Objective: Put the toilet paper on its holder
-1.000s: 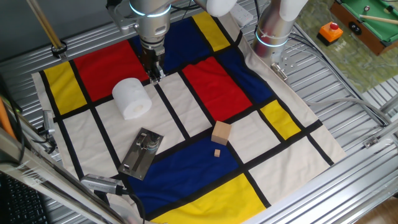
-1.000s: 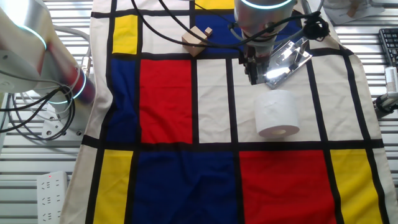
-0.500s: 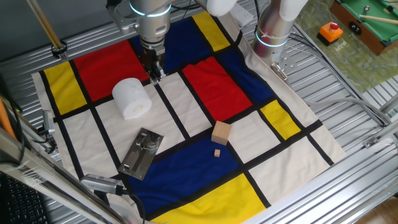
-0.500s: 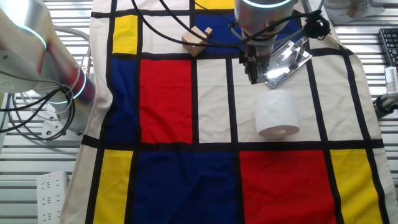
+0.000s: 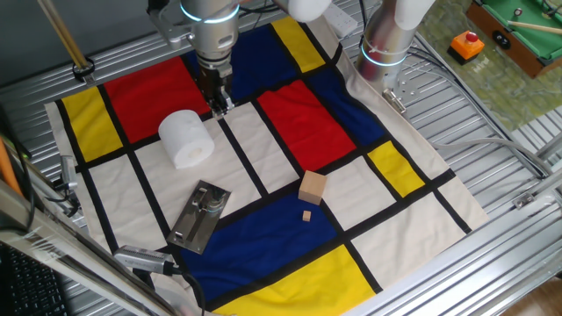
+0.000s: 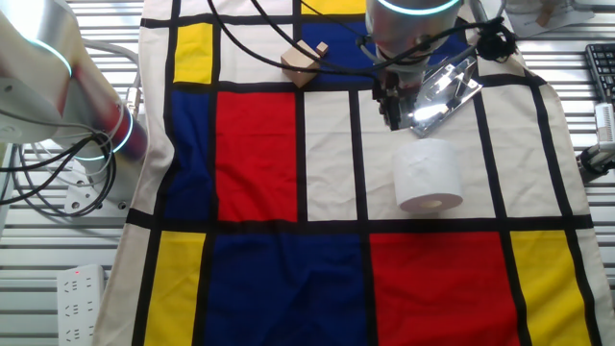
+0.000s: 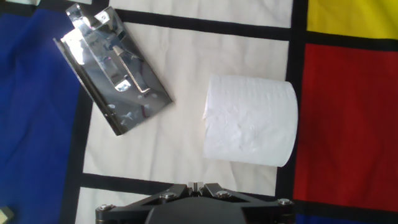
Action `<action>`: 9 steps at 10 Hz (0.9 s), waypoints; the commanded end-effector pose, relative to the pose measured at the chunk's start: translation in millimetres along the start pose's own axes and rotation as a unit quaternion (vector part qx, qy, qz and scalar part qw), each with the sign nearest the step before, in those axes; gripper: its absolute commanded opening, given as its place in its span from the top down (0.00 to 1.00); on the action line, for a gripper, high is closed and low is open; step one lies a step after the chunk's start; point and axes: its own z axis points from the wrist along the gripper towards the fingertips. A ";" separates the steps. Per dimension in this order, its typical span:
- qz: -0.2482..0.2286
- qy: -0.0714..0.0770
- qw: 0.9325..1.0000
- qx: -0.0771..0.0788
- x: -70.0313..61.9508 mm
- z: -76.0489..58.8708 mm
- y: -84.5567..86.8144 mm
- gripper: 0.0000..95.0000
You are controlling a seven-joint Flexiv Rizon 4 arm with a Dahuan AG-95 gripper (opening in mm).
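Toilet paper (image 5: 186, 139) is what the tool (image 5: 216, 101) has to reach, and from where I stand the tool hangs above the desk (image 5: 492, 167) a little way off from it, over the black line of the checked cloth (image 5: 299, 123) between the red panel and the white one. Its two fingers look pressed together, or very nearly so, with nothing between them; in the hand view the fingers show at the bottom edge, their tips together, so I judge it empty and closed. The roll (image 6: 429, 175) lies on its side on a white panel, just beside the tool and a little toward the near-left of the cloth in one fixed view. In the hand view the roll (image 7: 250, 121) sits ahead and to the right of the tool, its long axis running across the picture, its curved flank turned up toward the camera. The holder (image 5: 200, 216) lies flat farther out, beyond the roll from the tool, its bar fitting up; the hand view shows the holder (image 7: 113, 76) tilted, up and to the left, apart from the roll. A wooden block (image 5: 312, 187) rests well off to the other side. I reckon the fingers need to spread wide before dropping across the roll's flank.
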 end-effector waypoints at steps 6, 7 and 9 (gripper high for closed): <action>-0.046 0.019 0.999 -0.002 -43.4 -6.8 -28.9 1.00; -0.064 0.018 0.998 -0.004 -45.9 -1.7 -37.4 1.00; -0.126 0.021 0.992 -0.007 -49.4 5.9 -45.5 1.00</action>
